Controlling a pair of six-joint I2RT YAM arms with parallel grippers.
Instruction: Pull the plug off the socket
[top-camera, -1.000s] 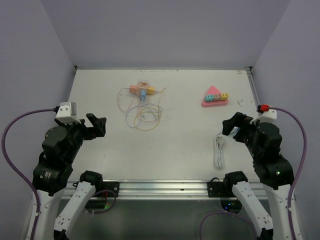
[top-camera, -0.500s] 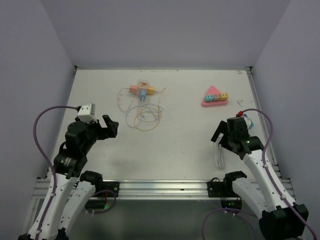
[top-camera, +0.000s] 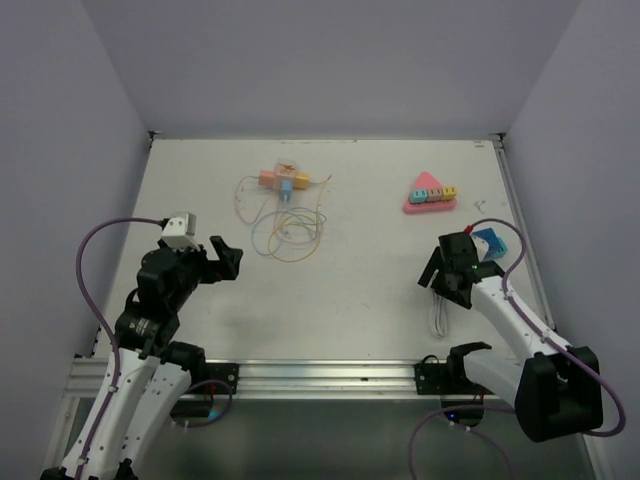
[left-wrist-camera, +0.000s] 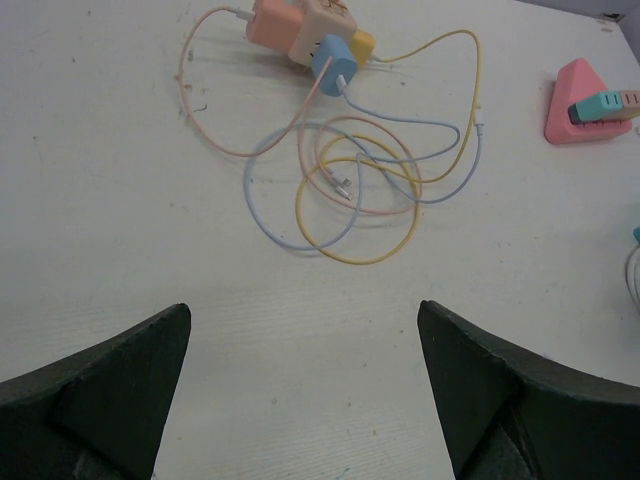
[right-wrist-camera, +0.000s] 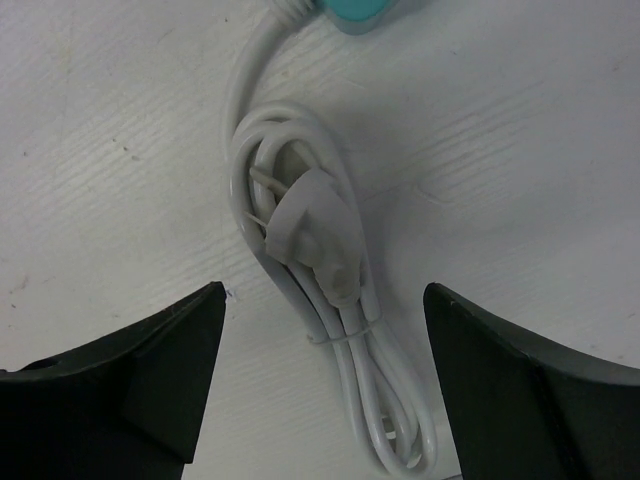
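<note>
Your left claw (left-wrist-camera: 303, 312) and right claw (top-camera: 432, 271) stand apart, empty. The socket (left-wrist-camera: 322, 18) near the far edge looks unanchored; pull the plug (left-wrist-camera: 333, 62) one-handed and both may drag.

The top camera looks down from behind the arm bases over the whole table (top-camera: 340, 300). The left wrist camera, raised at near left, faces far toward the coloured cable tangle (left-wrist-camera: 343, 185), shared with the top view. The right wrist camera looks down, close, on a bundled white cable (right-wrist-camera: 320, 250), seemingly near right.
</note>
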